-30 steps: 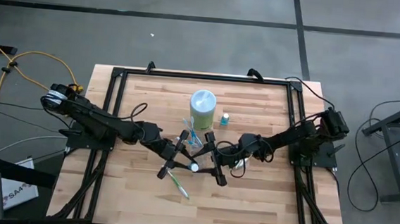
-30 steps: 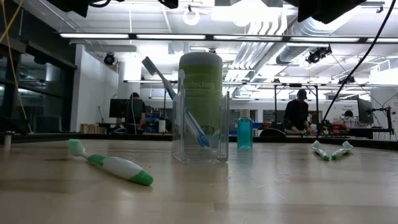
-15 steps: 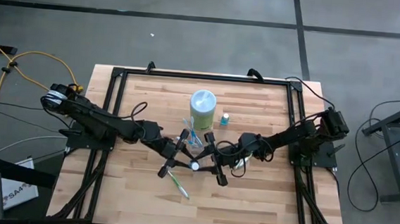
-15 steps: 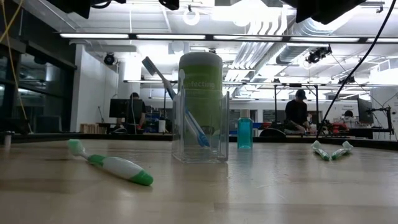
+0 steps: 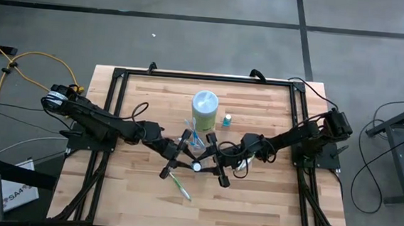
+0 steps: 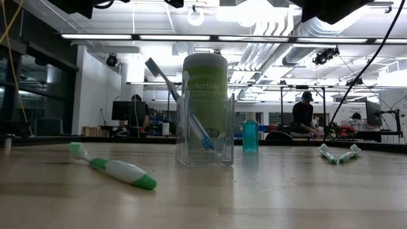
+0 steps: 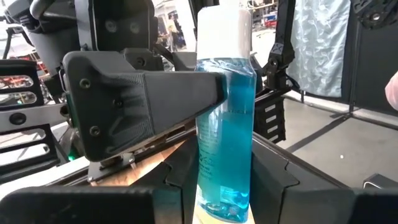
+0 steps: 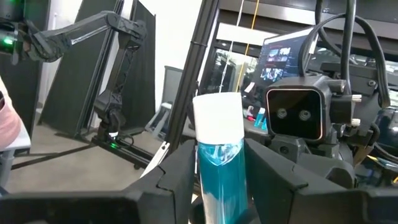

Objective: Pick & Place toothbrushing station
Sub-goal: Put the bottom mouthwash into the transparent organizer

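Sharing tube (image 7: 225, 112) above tabletop (image 5: 253, 195): clamped by left hand (image 7: 225, 193) and right hand (image 8: 217, 180) together. Risk: tube twisted or dropped if pulled before one grip is released.

Bright ceiling strip lights (image 6: 159, 36) glare; near tabletop (image 6: 254, 197) seems soft.

green canister (image 6: 205, 89) behind the clear cup (image 6: 205, 130) printed with partial word "fecting", box (image 5: 15, 192) beside the table marked "SA4"
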You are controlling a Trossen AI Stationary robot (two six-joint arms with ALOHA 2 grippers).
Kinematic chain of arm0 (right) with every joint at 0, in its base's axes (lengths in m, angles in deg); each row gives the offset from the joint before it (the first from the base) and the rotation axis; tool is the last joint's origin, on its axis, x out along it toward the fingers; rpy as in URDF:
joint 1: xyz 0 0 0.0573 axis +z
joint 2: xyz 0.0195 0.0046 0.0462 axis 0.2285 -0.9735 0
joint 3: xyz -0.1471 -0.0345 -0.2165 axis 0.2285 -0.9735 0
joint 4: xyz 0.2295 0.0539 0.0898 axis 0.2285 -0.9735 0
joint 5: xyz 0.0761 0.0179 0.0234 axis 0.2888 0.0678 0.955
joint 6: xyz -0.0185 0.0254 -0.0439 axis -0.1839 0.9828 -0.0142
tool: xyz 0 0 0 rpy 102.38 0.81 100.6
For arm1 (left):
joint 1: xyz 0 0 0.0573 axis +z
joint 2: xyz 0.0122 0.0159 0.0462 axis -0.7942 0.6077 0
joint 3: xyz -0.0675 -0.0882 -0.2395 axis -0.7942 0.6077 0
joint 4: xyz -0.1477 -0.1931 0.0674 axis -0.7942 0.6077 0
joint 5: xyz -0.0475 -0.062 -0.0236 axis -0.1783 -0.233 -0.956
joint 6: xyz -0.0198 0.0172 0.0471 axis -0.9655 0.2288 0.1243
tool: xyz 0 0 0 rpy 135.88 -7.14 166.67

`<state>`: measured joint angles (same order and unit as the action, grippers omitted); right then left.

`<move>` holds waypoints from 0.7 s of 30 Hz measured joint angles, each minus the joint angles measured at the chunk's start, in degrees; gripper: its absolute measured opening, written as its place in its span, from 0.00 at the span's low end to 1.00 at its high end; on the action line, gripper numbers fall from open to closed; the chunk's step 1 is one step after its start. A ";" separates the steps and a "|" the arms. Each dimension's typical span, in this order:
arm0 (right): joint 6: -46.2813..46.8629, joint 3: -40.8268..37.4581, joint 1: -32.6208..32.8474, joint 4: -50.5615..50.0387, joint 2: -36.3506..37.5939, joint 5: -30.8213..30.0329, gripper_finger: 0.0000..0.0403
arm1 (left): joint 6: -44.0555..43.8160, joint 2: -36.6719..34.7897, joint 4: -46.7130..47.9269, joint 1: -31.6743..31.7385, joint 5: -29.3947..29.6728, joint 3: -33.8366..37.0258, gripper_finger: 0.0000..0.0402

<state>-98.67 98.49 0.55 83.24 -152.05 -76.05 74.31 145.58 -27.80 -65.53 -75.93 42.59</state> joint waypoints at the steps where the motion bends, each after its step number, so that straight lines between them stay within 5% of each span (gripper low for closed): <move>1: 0.05 0.31 -0.07 -0.18 0.00 0.24 0.32 | 0.03 0.00 -0.10 0.12 -0.06 0.00 0.25; 21: 0.42 2.59 -0.74 -5.22 0.04 2.26 0.31 | -1.36 0.00 1.40 0.98 -1.19 0.00 0.25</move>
<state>-98.25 101.08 -0.19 78.02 -152.00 -73.79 72.95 145.58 -26.40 -64.55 -77.12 42.59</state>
